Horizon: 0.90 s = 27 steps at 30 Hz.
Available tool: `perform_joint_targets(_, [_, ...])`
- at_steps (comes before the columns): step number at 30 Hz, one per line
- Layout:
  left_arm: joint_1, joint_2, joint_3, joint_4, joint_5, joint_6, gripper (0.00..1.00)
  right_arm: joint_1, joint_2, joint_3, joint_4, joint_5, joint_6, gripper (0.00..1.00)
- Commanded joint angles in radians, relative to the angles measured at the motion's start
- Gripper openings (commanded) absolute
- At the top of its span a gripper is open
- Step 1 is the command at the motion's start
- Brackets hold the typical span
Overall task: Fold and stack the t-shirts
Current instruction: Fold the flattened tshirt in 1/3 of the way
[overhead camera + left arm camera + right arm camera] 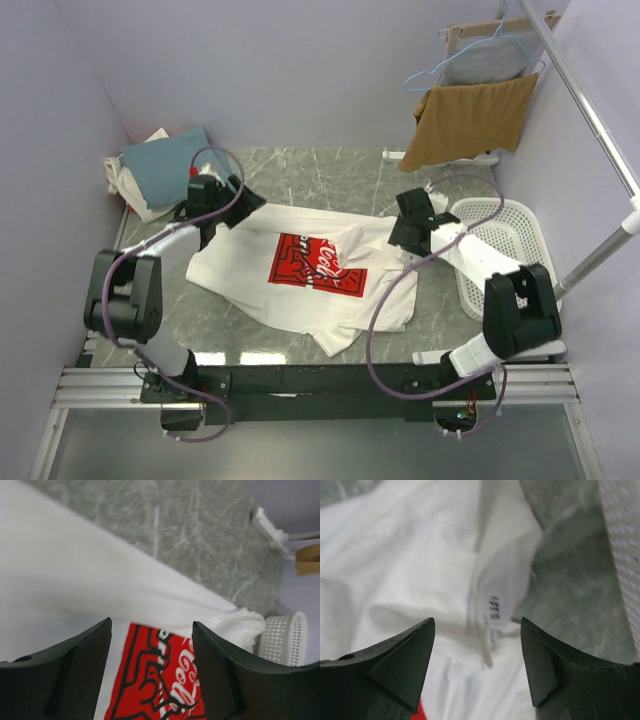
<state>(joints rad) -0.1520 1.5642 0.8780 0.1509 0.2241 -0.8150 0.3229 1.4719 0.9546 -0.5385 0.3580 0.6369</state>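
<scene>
Top view: the soft white cloth t-shirt with red rectangular print (300,270) lies rumpled on the grey marble table (330,170). Its long axis runs between the left tool (245,205) and the right tool (400,238), one at each end. Left wrist: fingers apart above smooth cloth. Right wrist: fingers apart over the creased neck label (492,615), gripping nothing.

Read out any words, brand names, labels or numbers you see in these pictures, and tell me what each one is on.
"Coca-Cola": white script, seemingly that logo, only partly legible, on the red print of the white t-shirt.
Dark printing on a small white label of the same shirt: too blurred to read.
No other text is visible.
</scene>
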Motion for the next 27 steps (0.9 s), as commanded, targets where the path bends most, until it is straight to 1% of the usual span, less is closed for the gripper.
perform_joint_targets(1, [-0.02,0.152,0.165,0.058,0.116,-0.018,0.7,-0.06,0.135,0.13,0.123,-0.106,-0.048,0.75])
perform_joint_targets(2, [-0.02,0.18,0.221,0.041,0.11,-0.019,0.7,-0.074,0.154,0.142,0.121,-0.122,-0.045,0.75])
perform_joint_targets(5, [-0.018,0.264,0.289,0.03,0.106,-0.004,0.7,-0.126,0.195,0.148,0.155,-0.161,-0.034,0.75])
perform_joint_targets(9, [-0.02,0.393,0.413,-0.011,0.15,0.056,0.69,-0.171,0.24,0.147,0.204,-0.188,-0.04,0.75])
perform_joint_targets(10, [-0.02,0.437,0.429,-0.016,0.162,0.059,0.69,-0.183,0.266,0.156,0.21,-0.204,-0.045,0.75])
perform_joint_targets(13, [-0.018,0.493,0.45,-0.017,0.155,0.074,0.68,-0.191,0.304,0.167,0.245,-0.232,-0.066,0.75])
perform_joint_targets(16, [-0.014,0.526,0.455,-0.025,0.149,0.089,0.67,-0.196,0.362,0.21,0.25,-0.267,-0.085,0.75])
perform_joint_targets(17, [-0.012,0.536,0.46,-0.054,0.14,0.094,0.67,-0.196,0.376,0.222,0.249,-0.28,-0.091,0.75])
perform_joint_targets(18, [-0.011,0.543,0.464,-0.069,0.129,0.105,0.65,-0.196,0.392,0.251,0.245,-0.287,-0.098,0.75])
perform_joint_targets(19, [-0.006,0.557,0.469,-0.083,0.12,0.109,0.64,-0.197,0.419,0.266,0.238,-0.289,-0.101,0.67])
perform_joint_targets(20, [-0.004,0.562,0.464,-0.089,0.106,0.112,0.62,-0.197,0.432,0.283,0.233,-0.291,-0.106,0.65])
perform_joint_targets(21, [0.0,0.571,0.463,-0.097,0.104,0.115,0.56,-0.197,0.442,0.315,0.223,-0.295,-0.115,0.65])
perform_joint_targets(22, [0.009,0.577,0.464,-0.106,0.1,0.114,0.51,-0.199,0.462,0.331,0.215,-0.301,-0.12,0.57])
perform_joint_targets(23, [0.015,0.586,0.473,-0.122,0.084,0.112,0.45,-0.2,0.473,0.348,0.207,-0.304,-0.12,0.53])
perform_joint_targets(24, [0.022,0.609,0.484,-0.148,0.078,0.112,0.26,-0.199,0.487,0.386,0.189,-0.313,-0.126,0.49])
perform_joint_targets(25, [0.029,0.62,0.505,-0.175,0.074,0.112,0.15,-0.199,0.51,0.406,0.175,-0.312,-0.129,0.43])
perform_joint_targets(26, [0.048,0.632,0.515,-0.185,0.072,0.109,0.06,-0.199,0.519,0.421,0.169,-0.312,-0.131,0.41])
perform_joint_targets(27, [0.058,0.652,0.522,-0.195,0.086,0.105,0.01,-0.199,0.525,0.446,0.161,-0.307,-0.135,0.36])
